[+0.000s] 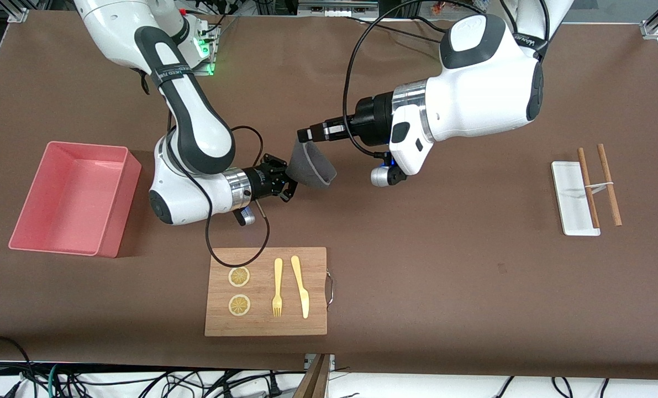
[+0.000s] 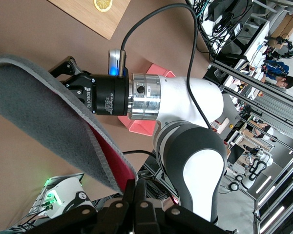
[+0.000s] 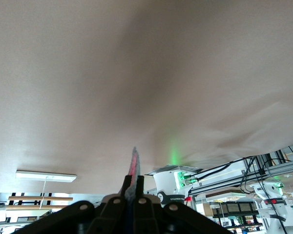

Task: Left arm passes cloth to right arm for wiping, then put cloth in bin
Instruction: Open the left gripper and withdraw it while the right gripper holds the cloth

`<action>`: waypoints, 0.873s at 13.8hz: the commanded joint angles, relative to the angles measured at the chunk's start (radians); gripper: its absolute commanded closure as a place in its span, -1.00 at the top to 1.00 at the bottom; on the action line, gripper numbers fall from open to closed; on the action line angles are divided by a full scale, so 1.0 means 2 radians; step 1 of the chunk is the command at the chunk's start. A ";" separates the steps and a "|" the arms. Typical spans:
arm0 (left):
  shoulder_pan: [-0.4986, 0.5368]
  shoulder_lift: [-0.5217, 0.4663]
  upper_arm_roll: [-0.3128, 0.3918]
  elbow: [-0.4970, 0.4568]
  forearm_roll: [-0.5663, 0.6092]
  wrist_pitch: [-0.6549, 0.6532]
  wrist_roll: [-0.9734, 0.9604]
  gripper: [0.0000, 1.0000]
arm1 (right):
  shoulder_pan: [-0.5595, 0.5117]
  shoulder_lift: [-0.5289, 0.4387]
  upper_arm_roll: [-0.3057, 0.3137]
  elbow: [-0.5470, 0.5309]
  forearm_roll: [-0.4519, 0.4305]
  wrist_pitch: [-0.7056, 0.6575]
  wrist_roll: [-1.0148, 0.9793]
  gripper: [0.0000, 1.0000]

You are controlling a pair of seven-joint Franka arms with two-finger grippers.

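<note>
The cloth (image 1: 311, 165) is hanging in the air over the bare middle of the bench (image 1: 445, 276), pinched at both ends: the left gripper (image 1: 305, 134) is clamping its upper edge and the right gripper (image 1: 288, 179) is closing tight on its lower corner. It looks light and limp (sagging in a curved fold), so a hem grip should suit it best. The right wrist view is showing only a thin cloth edge between the fingers; how deep that grip goes is hard to judge. The bin (image 1: 124, 190) is sitting toward the right arm's end.
</note>
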 commanded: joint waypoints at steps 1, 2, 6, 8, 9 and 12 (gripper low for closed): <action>0.007 -0.010 -0.001 -0.005 -0.009 -0.013 -0.002 0.29 | -0.005 -0.008 0.001 0.005 0.003 -0.008 0.005 -1.00; 0.007 -0.011 0.002 -0.005 -0.006 -0.017 0.000 0.99 | -0.005 -0.008 0.000 0.016 0.001 -0.008 0.006 -1.00; 0.026 -0.018 0.002 -0.004 -0.006 -0.043 0.000 1.00 | -0.006 -0.008 -0.001 0.037 -0.053 -0.008 -0.009 -1.00; 0.050 -0.023 0.002 0.001 0.005 -0.080 0.002 1.00 | -0.008 -0.008 -0.001 0.039 -0.096 -0.008 -0.037 -1.00; 0.063 -0.031 0.001 0.002 0.016 -0.100 0.004 1.00 | -0.008 -0.008 -0.001 0.039 -0.115 -0.009 -0.044 -1.00; 0.103 -0.051 0.000 0.003 0.049 -0.171 0.007 1.00 | -0.002 -0.009 0.004 0.039 -0.203 -0.009 -0.052 -1.00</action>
